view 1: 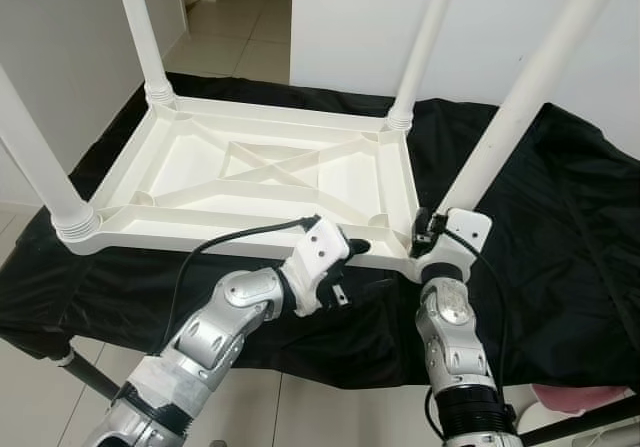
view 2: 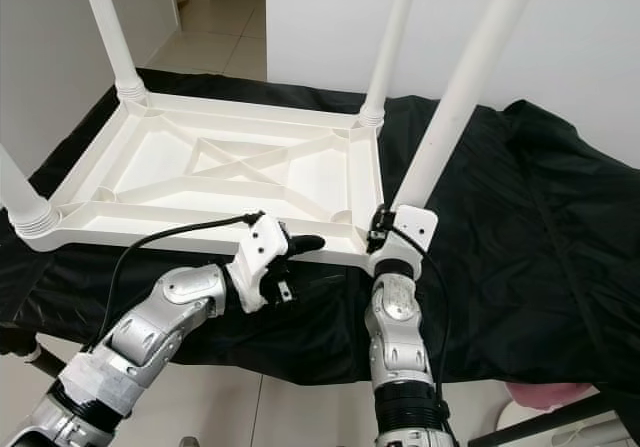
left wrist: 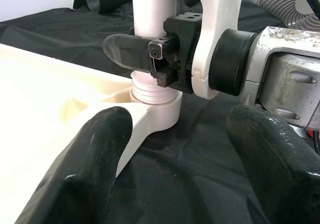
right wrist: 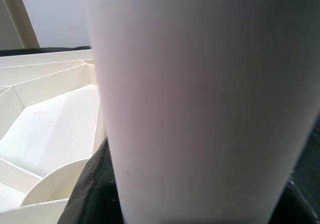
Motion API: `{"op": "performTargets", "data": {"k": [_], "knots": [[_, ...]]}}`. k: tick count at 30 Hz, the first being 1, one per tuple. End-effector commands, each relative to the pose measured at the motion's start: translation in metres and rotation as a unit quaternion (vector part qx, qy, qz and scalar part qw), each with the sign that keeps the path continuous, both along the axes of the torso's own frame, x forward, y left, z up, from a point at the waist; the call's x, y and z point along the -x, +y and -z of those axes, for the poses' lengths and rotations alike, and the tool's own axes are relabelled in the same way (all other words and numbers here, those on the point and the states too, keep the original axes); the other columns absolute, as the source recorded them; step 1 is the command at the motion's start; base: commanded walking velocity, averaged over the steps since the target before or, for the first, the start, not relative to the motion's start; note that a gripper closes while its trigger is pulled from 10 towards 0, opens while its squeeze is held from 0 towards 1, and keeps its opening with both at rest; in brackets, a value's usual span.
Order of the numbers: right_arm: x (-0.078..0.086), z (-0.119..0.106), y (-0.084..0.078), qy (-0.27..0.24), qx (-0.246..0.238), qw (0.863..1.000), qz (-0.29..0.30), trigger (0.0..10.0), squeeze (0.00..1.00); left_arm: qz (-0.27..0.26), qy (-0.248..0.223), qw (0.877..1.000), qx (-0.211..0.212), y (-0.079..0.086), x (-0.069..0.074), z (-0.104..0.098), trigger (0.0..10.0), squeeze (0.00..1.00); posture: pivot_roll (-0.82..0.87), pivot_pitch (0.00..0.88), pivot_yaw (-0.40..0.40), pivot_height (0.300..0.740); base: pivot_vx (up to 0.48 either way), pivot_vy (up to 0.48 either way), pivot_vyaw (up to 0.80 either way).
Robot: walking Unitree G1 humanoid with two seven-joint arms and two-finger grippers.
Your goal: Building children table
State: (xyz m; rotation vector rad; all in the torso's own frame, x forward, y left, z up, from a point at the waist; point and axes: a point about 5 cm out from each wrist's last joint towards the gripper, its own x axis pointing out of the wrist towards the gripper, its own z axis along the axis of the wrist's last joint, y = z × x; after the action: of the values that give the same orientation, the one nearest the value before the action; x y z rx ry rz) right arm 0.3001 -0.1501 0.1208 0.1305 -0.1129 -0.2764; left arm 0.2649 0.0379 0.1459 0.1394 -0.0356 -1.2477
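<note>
I've got the black cloth (view 1: 560, 227) under everything, prob. to protect the surface, w/ the white table top (view 1: 250, 172) lying upside down on it so the 4 sockets face up. 4 legs stand in it, one per corner; the leg (view 1: 520, 107) at the top's near right corner is the one in hand. My right gripper (left wrist: 150, 53) is clamped on that leg just above its socket, I'd say to seat it. My left gripper (view 1: 350, 249) hovers wide, empty, at the top's near edge.
</note>
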Motion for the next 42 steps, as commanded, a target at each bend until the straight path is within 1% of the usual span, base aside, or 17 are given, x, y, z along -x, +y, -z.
{"op": "performTargets", "data": {"k": [1,6,7,8,15,16,17,18,21,23,25,29,30,31,33,36,42], "knots": [[0.006,0.014,-0.002,0.033,-0.021,0.999,0.014,10.0,0.0,0.039,0.0,0.999,-0.011,0.0,0.004,0.002,10.0,0.0,0.0,0.0,-0.048,0.74,0.0,0.0,0.0],[0.007,0.012,0.001,0.028,-0.016,0.999,0.009,10.0,0.0,0.035,0.001,0.999,-0.008,0.0,0.003,0.001,10.0,0.0,0.0,0.0,-0.049,0.74,0.0,0.0,0.0],[0.008,0.011,0.001,0.024,-0.019,1.0,0.007,10.0,0.92,0.034,0.001,0.999,-0.008,0.0,0.003,0.001,10.0,0.0,0.0,0.0,-0.048,0.74,0.0,0.0,0.0],[0.008,0.008,0.0,0.012,-0.017,1.0,0.003,10.0,1.0,0.032,0.001,0.999,-0.008,0.001,0.003,0.001,10.0,0.0,0.0,0.0,-0.05,0.74,0.0,0.0,0.0],[0.014,0.001,-0.011,-0.031,-0.008,0.999,-0.037,10.0,1.0,0.023,-0.007,1.0,-0.005,0.003,0.001,-0.002,10.0,0.0,0.0,0.0,-0.049,0.74,0.0,0.0,0.0],[0.017,0.001,-0.015,-0.038,-0.002,0.998,-0.049,10.0,0.38,0.023,-0.006,1.0,-0.005,0.004,0.001,-0.002,10.0,0.0,0.0,0.0,-0.05,0.74,0.0,0.0,0.0],[0.017,0.001,-0.015,-0.038,-0.002,0.998,-0.049,10.0,0.38,0.023,-0.006,1.0,-0.005,0.004,0.001,-0.002,10.0,0.0,0.0,0.0,-0.05,0.74,0.0,0.0,0.0],[0.018,0.002,-0.019,-0.042,0.003,0.997,-0.063,10.0,0.0,0.023,-0.006,1.0,-0.005,0.004,0.001,-0.002,10.0,0.0,0.0,0.0,-0.05,0.74,0.0,0.0,0.0],[0.022,0.005,-0.03,-0.048,0.007,0.994,-0.099,10.0,0.0,0.022,-0.005,1.0,-0.005,0.005,0.0,-0.002,10.0,0.0,0.0,0.0,-0.05,0.74,0.0,0.0,0.0],[0.022,0.005,-0.03,-0.048,0.007,0.994,-0.099,10.0,0.0,0.022,-0.005,1.0,-0.005,0.005,0.0,-0.002,10.0,0.0,0.0,0.0,-0.05,0.74,0.0,0.0,0.0],[0.024,0.006,-0.036,-0.053,0.025,0.987,-0.152,10.0,0.0,0.019,-0.003,1.0,-0.006,0.007,0.0,-0.001,10.0,0.0,-0.01,0.0,-0.053,0.74,0.0,0.0,0.0],[0.024,0.007,-0.039,-0.053,0.032,0.984,-0.169,10.0,0.0,0.017,-0.004,1.0,-0.007,0.008,-0.001,0.001,10.0,0.0,-0.01,0.0,-0.052,0.74,0.0,0.0,0.0],[0.025,0.01,-0.038,-0.048,0.055,0.97,-0.234,10.0,0.0,0.01,-0.01,1.0,-0.024,0.009,0.0,0.008,10.0,0.0,-0.01,0.0,-0.051,0.74,0.0,0.0,0.0],[0.025,0.01,-0.038,-0.048,0.055,0.97,-0.234,10.0,0.0,0.01,-0.01,1.0,-0.024,0.009,0.0,0.008,10.0,0.0,-0.01,0.0,-0.051,0.74,0.0,0.0,0.0],[0.024,0.011,-0.039,-0.046,0.069,0.961,-0.265,10.0,0.0,0.005,-0.02,0.999,-0.035,0.011,0.0,0.012,10.0,0.0,-0.01,0.0,-0.051,0.74,0.0,0.0,0.0],[0.023,0.011,-0.04,-0.046,0.071,0.959,-0.271,10.0,0.0,0.004,-0.025,0.999,-0.04,0.012,-0.001,0.013,10.0,0.0,0.0,0.0,-0.05,0.74,0.0,0.0,0.0],[0.009,0.005,-0.041,-0.039,0.102,0.934,-0.34,10.0,0.0,0.004,-0.029,0.999,-0.044,0.013,-0.004,0.011,10.0,0.0,-0.01,0.0,-0.043,0.74,0.0,0.0,0.0]]}}
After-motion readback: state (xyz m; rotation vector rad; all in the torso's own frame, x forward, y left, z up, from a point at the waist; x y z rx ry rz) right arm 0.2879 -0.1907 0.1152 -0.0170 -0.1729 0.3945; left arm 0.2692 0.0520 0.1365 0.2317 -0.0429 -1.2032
